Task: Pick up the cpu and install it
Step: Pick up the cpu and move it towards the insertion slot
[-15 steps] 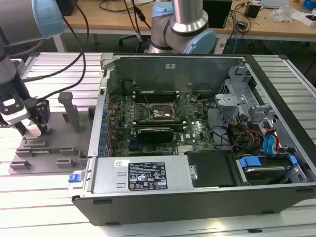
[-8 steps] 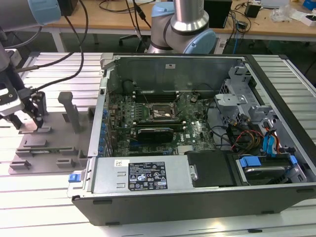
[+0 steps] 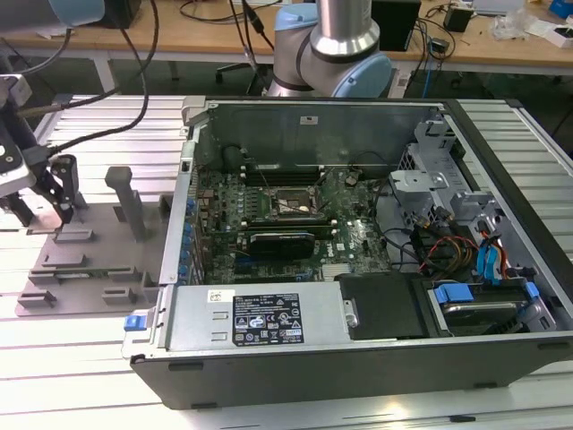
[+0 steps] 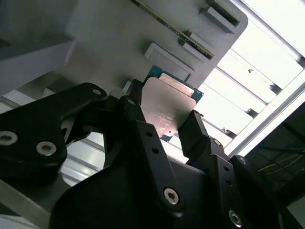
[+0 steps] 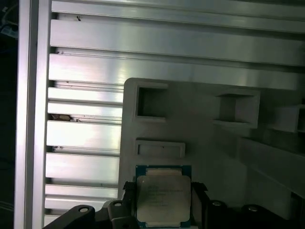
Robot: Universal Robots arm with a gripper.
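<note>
Slatted metal table [image 3: 81, 358] carries a big open computer case [image 3: 313, 376], motherboard [image 3: 358, 240] inside, black-framed socket [image 3: 288, 204] near the board's middle. My arm [image 3: 333, 40] has its base behind the case. Its wrist end is at the exterior view's far left, hanging down over the grey tray [image 3: 98, 269] with upright posts, which lies just beside the case. My tool [image 3: 40, 208] is well apart from the socket. In both wrist views the tool [image 4: 164, 119] [image 5: 163, 191] is closed on the cpu [image 4: 169, 107] [image 5: 163, 198]. Black fingers [image 4: 195, 131] press its two opposite edges, silvery top toward the cameras, green border showing. Cpu is at the tray, near a shallow rectangular recess. Lifted or resting: cannot tell.
</note>
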